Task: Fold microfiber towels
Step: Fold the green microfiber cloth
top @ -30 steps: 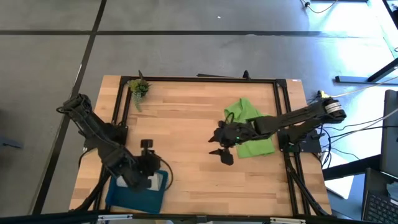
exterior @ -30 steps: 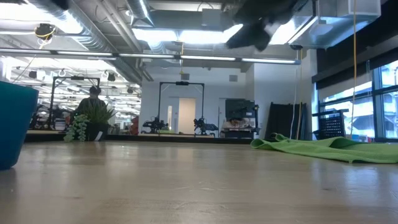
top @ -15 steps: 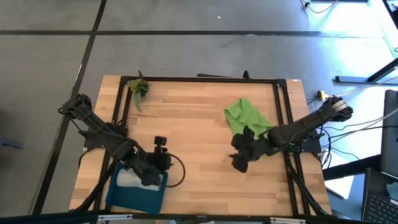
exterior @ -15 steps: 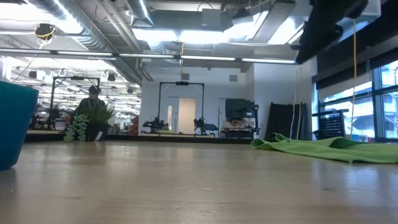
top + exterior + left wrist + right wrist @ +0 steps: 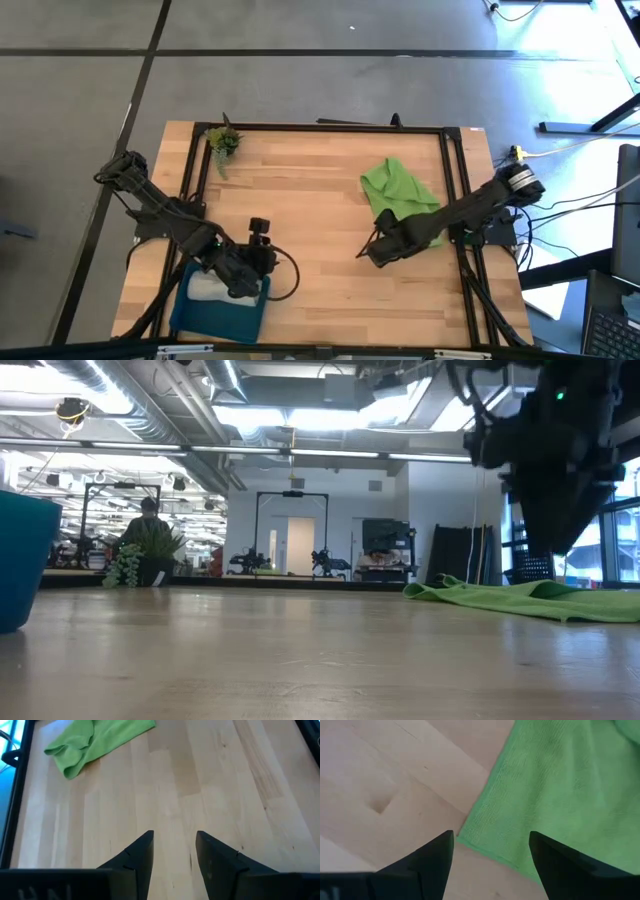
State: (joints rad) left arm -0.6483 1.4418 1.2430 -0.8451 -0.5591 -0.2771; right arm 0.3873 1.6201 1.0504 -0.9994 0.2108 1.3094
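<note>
Here the right hand (image 5: pixel 490 851), fingers spread wide, hung over the lime green towel's (image 5: pixel 398 190) corner near the surface's right edge; soft, limp cloth, best pinched there.

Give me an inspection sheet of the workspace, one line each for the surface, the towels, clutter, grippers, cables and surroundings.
Surface: wooden table with a black frame, bare in the middle.
Job's things: lime green towel lies rumpled and unfolded on the table's right side; grey towel sits in the blue tray.
Clutter: plant sprig at the far left corner.
Grippers: right gripper open, fingers either side of the green towel's corner, holding nothing; left gripper open, empty, by the tray.
Cables: a loop at the left arm's wrist; loose cables on the floor to the right.
Surroundings: a person far behind the table; large open room.
</note>
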